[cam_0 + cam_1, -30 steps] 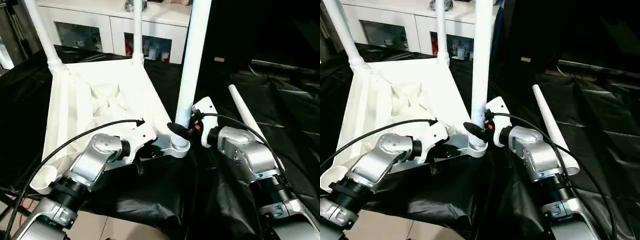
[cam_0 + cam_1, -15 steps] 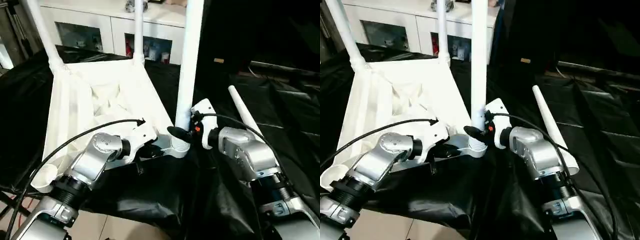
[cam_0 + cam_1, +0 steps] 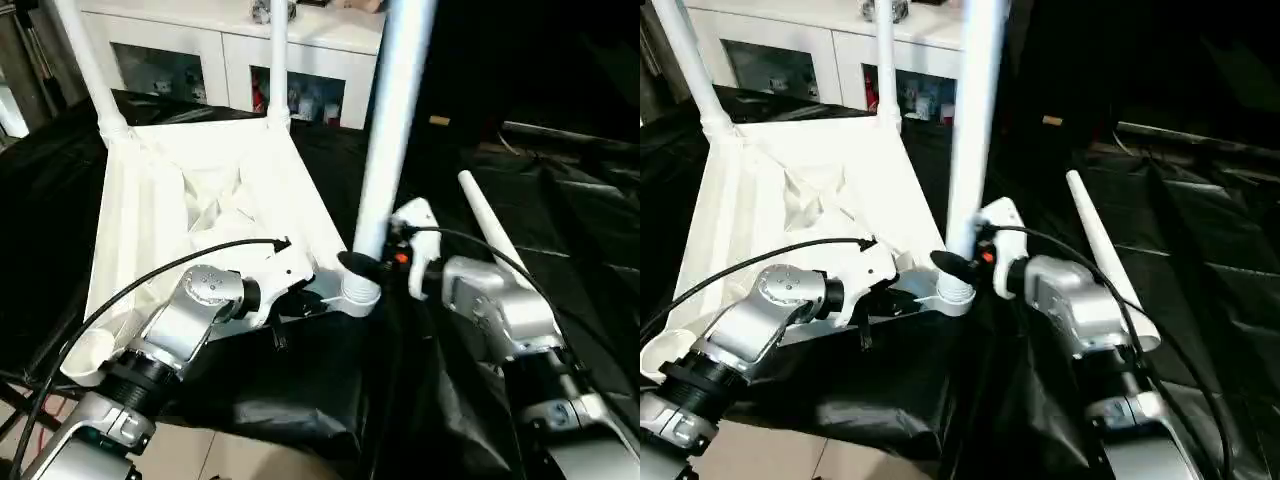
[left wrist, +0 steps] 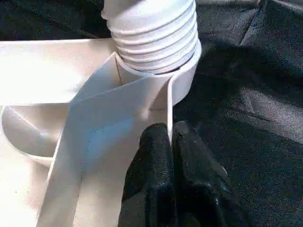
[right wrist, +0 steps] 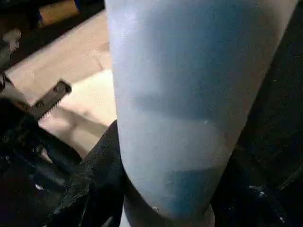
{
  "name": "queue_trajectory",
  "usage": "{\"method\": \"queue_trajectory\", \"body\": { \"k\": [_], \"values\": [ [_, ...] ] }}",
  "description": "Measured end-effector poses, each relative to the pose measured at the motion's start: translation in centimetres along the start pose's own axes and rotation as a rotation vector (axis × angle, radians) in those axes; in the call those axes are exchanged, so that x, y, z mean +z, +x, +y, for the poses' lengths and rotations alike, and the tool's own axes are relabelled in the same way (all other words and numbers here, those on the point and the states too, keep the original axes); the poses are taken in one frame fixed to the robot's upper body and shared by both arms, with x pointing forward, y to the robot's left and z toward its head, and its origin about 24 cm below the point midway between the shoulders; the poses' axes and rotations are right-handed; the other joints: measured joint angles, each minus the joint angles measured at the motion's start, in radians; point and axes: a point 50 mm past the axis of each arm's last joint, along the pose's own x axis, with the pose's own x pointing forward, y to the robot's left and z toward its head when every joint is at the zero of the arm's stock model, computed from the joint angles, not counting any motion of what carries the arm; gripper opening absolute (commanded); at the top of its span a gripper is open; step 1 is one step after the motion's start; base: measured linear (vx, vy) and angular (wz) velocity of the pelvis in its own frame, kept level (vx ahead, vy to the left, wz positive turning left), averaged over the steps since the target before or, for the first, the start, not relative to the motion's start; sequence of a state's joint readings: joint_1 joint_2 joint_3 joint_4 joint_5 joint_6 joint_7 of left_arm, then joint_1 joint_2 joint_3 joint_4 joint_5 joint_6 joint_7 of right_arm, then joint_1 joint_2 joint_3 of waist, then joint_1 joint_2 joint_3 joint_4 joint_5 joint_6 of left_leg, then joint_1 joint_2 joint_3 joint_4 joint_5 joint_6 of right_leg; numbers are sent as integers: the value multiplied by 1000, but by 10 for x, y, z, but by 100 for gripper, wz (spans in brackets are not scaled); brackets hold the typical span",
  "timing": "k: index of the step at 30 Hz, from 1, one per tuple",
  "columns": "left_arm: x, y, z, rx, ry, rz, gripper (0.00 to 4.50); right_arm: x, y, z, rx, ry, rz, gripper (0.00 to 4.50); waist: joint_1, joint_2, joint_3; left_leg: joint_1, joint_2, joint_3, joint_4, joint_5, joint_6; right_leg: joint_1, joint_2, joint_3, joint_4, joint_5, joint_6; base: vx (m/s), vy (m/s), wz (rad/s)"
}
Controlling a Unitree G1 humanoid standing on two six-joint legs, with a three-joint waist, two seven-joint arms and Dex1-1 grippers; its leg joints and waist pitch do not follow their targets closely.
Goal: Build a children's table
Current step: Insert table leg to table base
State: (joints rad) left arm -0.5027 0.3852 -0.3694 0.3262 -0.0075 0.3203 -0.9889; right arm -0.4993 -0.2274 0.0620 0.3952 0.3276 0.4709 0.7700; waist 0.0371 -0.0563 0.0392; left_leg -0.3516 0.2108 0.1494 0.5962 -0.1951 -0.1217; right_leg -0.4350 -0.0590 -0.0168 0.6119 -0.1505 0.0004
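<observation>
The white tabletop (image 3: 200, 190) lies upside down on black cloth, ribbed underside up. Two white legs (image 3: 90, 70) (image 3: 277, 60) stand in its far corners. A third leg (image 3: 388, 140) rises from the near right corner socket (image 3: 360, 292), its threaded end (image 4: 156, 33) sitting in the socket. My right gripper (image 3: 368, 264) is shut on this leg just above the socket, one black finger (image 5: 97, 172) pressing its side. My left gripper (image 4: 166, 156) is shut on the tabletop's thin rim wall beside that socket. A fourth leg (image 3: 492, 235) lies loose on the cloth to the right.
A white glass-door cabinet (image 3: 200, 65) stands behind the tabletop. The near left corner socket (image 3: 88, 352) is open at the table's front edge. Black cloth (image 3: 570, 200) covers the work surface, and bare floor (image 3: 230, 455) shows below its front edge.
The leg in my right gripper has leaned its top slightly to the right and toward me, and my right forearm has shifted a little to the right. The left gripper stays on the rim.
</observation>
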Motion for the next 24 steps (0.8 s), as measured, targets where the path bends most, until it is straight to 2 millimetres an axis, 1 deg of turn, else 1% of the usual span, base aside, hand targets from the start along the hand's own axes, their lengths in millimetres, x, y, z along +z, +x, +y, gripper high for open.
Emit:
{"method": "queue_trajectory", "body": {
  "k": [6,13,20,22,24],
  "values": [
    [0,1,-1,-3,-4,-4,0,-11,-6,0,-14,35,-94,191,2,7,0,0,0,-1,-1,0,0,0,0,-1,0,0,0,0,0,0],
    [0,1,-1,-1,-14,-6,0,-24,-12,5,-43,35,-166,191,2,22,-1,0,-1,-1,-1,0,0,1,0,0,-2,0,0,0,0,0],
    [0,2,-1,-9,-15,-8,0,-30,-16,7,-53,13,-183,191,2,26,-2,-1,-1,-1,-3,0,0,1,0,-1,-3,-1,1,0,0,0],
    [0,2,-2,-14,-15,-9,0,-30,-16,9,-48,-21,-176,191,2,27,-2,-1,-1,-1,-3,0,0,1,0,-1,-4,-1,1,0,0,0],
    [0,1,-2,-16,-15,-8,0,-28,-17,13,-38,-97,-151,191,2,28,-2,-1,-1,-1,-5,0,0,1,0,-1,-4,-1,1,0,0,0]
  ]
}}
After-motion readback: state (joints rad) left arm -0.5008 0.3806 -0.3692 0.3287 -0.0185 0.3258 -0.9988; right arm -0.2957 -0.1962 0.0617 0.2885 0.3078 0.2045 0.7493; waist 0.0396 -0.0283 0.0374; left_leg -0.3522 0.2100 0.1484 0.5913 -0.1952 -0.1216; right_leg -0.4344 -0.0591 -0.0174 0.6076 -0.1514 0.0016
